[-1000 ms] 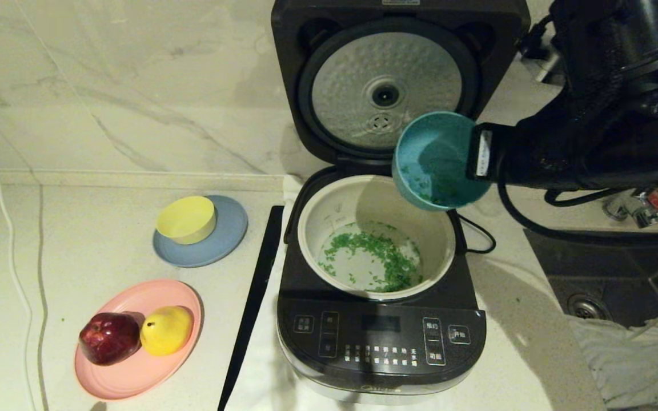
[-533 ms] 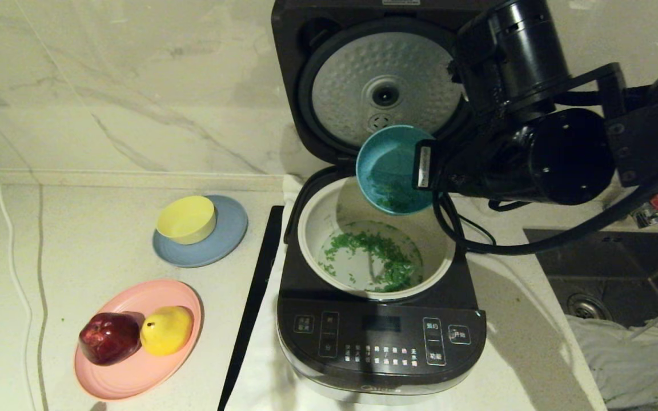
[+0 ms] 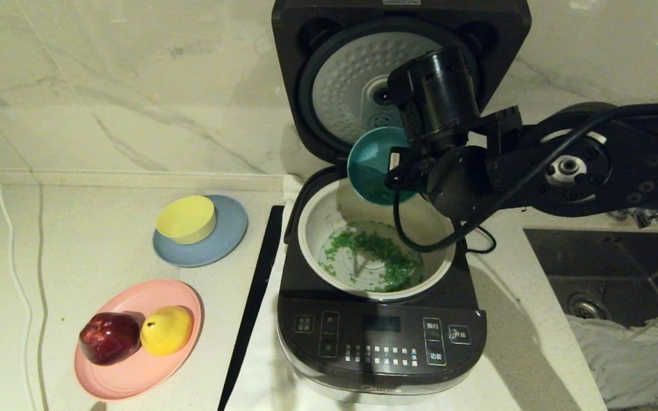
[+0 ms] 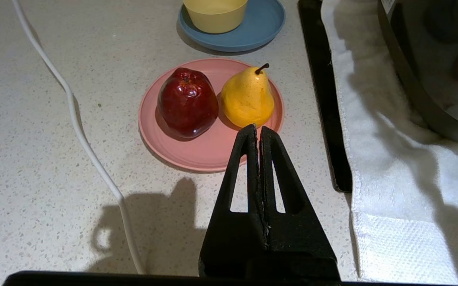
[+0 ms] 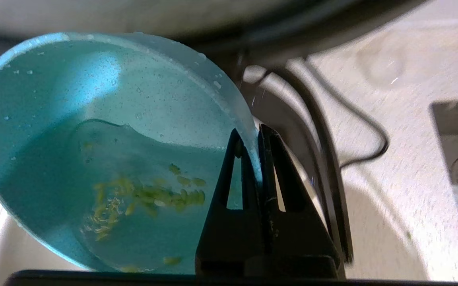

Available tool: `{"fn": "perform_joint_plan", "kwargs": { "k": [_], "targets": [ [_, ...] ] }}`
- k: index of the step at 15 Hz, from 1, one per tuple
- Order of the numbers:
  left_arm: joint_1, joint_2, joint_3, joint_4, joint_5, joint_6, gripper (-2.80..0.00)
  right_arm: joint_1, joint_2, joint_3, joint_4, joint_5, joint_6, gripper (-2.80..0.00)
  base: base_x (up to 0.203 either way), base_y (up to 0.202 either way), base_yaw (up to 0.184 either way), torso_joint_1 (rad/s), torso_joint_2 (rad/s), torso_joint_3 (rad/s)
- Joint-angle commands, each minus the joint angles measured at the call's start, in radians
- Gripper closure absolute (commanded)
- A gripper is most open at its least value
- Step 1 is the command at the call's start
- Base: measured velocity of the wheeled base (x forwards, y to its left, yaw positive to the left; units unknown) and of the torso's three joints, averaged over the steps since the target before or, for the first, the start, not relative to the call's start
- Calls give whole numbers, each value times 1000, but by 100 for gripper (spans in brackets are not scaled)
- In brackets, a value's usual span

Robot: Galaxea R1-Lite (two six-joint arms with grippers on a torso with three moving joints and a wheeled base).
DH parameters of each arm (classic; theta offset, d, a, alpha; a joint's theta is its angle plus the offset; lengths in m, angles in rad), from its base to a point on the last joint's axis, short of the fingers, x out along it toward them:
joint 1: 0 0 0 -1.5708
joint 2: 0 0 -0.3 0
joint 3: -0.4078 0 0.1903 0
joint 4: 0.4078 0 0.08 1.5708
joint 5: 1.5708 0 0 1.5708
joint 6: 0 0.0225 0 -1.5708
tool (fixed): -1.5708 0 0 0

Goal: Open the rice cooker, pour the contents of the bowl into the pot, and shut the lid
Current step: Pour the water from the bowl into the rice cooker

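- Two arms on this rig, and only the right one is at work: the right gripper (image 5: 253, 137) has its black fingers clamped on the rim of the bowl (image 3: 370, 165), one finger inside the wall and one outside.
- That bowl is smooth teal plastic, round and beaded with droplets, tipped partly with its mouth still facing up over the back edge of the pot (image 3: 317, 214).
- Some contents (image 5: 145, 198) lie in the liquid still pooled in the bowl (small pale-green bits in a loose patch).
- More green bits lie scattered across the pot floor (image 3: 377, 260), and the pot itself is a round cream-white shell with a thin rim.
- It sits in the rice cooker (image 3: 380, 337), a dark grey rounded-square body with a glossy front panel of white labels.
- Up stands the lid (image 3: 329, 85), hinged back against the marble wall, its silver dimpled inner plate facing forward.
- Reaching in from the right side, the right arm has its forearm roughly level above the cooker and its wrist bent over the pot.
- Parked well above the speckled tabletop (image 4: 34, 159), the left gripper (image 4: 258, 129) has its fingers pressed together, just beside a pink plate (image 4: 197, 155) holding a glossy red apple (image 4: 187, 102) and a matte yellow pear (image 4: 248, 97).
- Behind them a yellow bowl (image 3: 186, 218) rests on a blue plate (image 3: 229, 234).
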Motion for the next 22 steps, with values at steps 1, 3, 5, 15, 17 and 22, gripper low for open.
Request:
{"fn": "perform_joint_plan", "kwargs": {
  "k": [1, 3, 5, 15, 17, 22],
  "targets": [
    [0, 0, 8, -1, 2, 0, 0, 0, 36, 16, -70, -43, -21, 0, 0, 0, 0, 0, 0, 0],
    [0, 0, 8, -1, 2, 0, 0, 0, 44, 37, -140, -79, -50, 0, 0, 0, 0, 0, 0, 0],
    [0, 0, 8, -1, 2, 0, 0, 0, 47, 90, -244, -86, -81, 0, 0, 0, 0, 0, 0, 0],
    [0, 0, 8, -1, 1, 0, 0, -6, 174, 422, -1549, -86, -695, 0, 0, 0, 0, 0, 0, 0],
    [0, 0, 8, -1, 2, 0, 0, -4, 230, 453, -1773, -29, -922, 0, 0, 0, 0, 0, 0, 0],
    [0, 0, 8, -1, 2, 0, 0, 8, 215, 466, -1783, 33, -930, 0, 0, 0, 0, 0, 0, 0]
  ]
}}
